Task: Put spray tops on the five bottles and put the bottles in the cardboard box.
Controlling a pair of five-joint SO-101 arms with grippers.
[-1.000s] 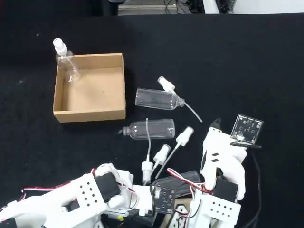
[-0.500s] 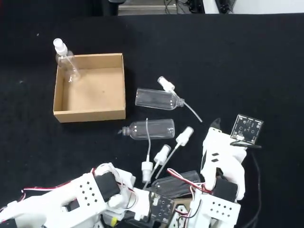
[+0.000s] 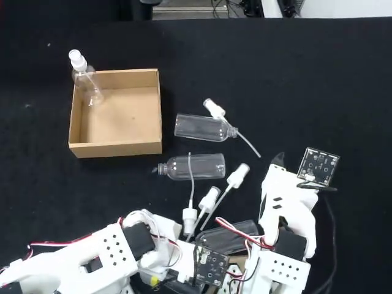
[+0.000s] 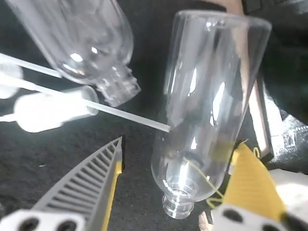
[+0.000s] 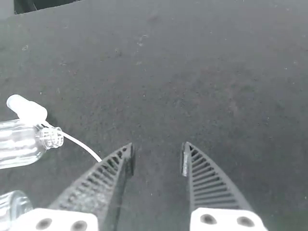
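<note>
**Straddling a clear bottle: left jaws loose, right jaws spread**

Left gripper [image 4: 180, 144]: low at the near edge of the table, jaws parted to either side of a clear, smooth-walled plastic bottle [image 4: 207, 96]. Its threaded neck carries no top. The grey ribbed finger [image 4: 91, 185] stands off the bottle wall, with black cloth showing in the gap. The yellow finger [image 4: 250, 178] sits at the opposite flank, and I cannot tell whether it touches. The bottle is not clamped. It lies between the two arms, well apart from the box.

Just beside it are a neighbouring clear uncapped bottle [image 4: 91, 38] and a white plastic spray top [image 4: 50, 111] on its side. Another spray top's thin translucent dip tube [image 4: 130, 118] runs up to the straddled bottle's wall.

Right gripper [image 5: 158, 147]: two dark, ribbed, pointed fingers spread apart with nothing between them, over the matte black tablecloth [image 5: 216, 72].

High view:
- Square, open-topped brown cardboard box [image 3: 116, 148] at far left.
- One capped clear bottle [image 3: 82, 76], white spray top fitted, stands tilted at the box's far left corner. I cannot tell whether it is inside the wall or outside.
- The farther lying bottle [image 3: 205, 127] and the nearer lying bottle [image 3: 191, 166], both clear cylinders without tops, lie on their sides between the box and the right arm.
- A lone spray top [image 3: 214, 109] lies by the farther lying bottle.
- A cluster of three loose spray tops [image 3: 208, 197] with thin tubes lies near the arms.
</note>
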